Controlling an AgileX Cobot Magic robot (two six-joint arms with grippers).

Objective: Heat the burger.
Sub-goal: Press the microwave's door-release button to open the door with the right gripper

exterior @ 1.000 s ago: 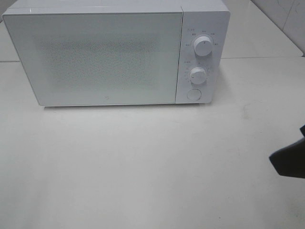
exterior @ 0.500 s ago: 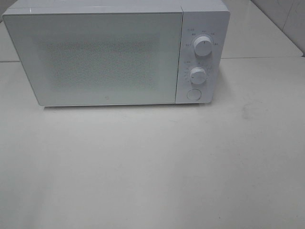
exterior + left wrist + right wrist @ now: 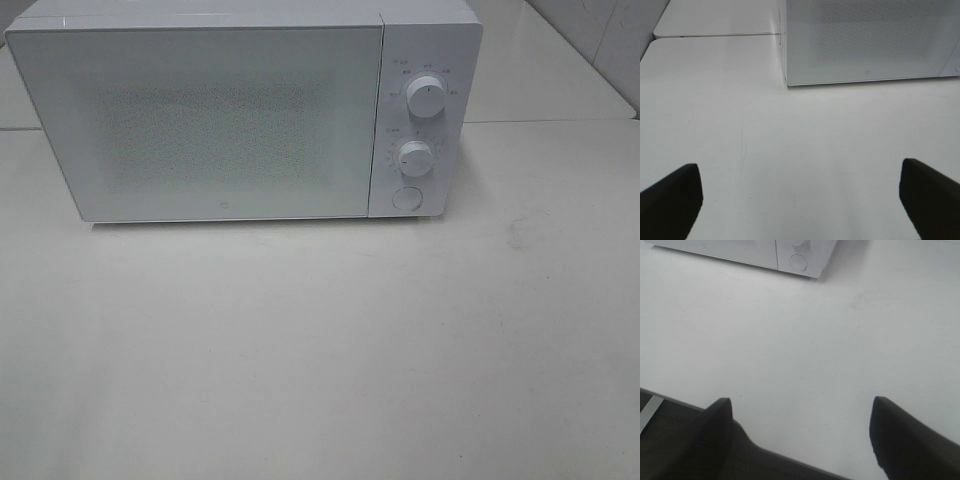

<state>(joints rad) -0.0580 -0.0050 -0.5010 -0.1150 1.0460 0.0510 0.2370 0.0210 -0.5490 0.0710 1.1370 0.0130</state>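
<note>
Both arms are drawn back over the white table (image 3: 320,350), facing the closed white microwave (image 3: 200,120), with the left gripper (image 3: 799,167) spread wide and empty and the right gripper (image 3: 800,402) also parted on nothing, while the burger shows in no view, so its place cannot be told.

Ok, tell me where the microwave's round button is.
In the exterior high view, the round button sits at the bottom of the microwave's right-hand control panel, just below the lower knob.
</note>
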